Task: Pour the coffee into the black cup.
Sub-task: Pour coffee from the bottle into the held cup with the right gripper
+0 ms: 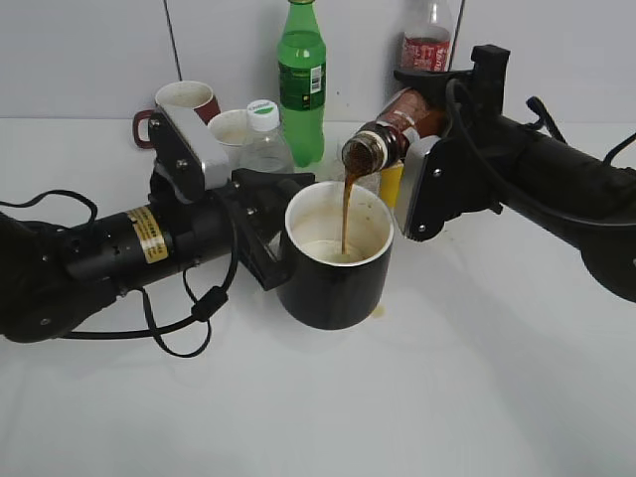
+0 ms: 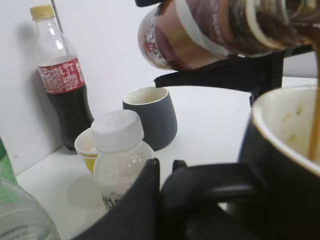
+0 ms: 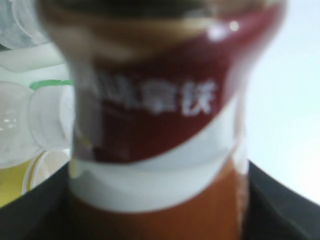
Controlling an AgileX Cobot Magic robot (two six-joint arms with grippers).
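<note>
Above the black cup [image 1: 338, 260] at table centre, my right gripper [image 1: 422, 149] clamps the tilted coffee bottle [image 1: 393, 132] at its waist; a thin stream falls inside. My left gripper [image 1: 266, 231] pinches the handle. The glossy cup likely slips.

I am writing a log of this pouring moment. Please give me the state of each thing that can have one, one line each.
coffee bottle: uncapped, tilted, pouring.
black cup: upright, partly filled.
left end effector: shut on the black cup's handle.
right end effector: shut on coffee bottle.
cola bottle: upright, capped.
green bottle: upright, capped.
grey mug: upright.
</note>
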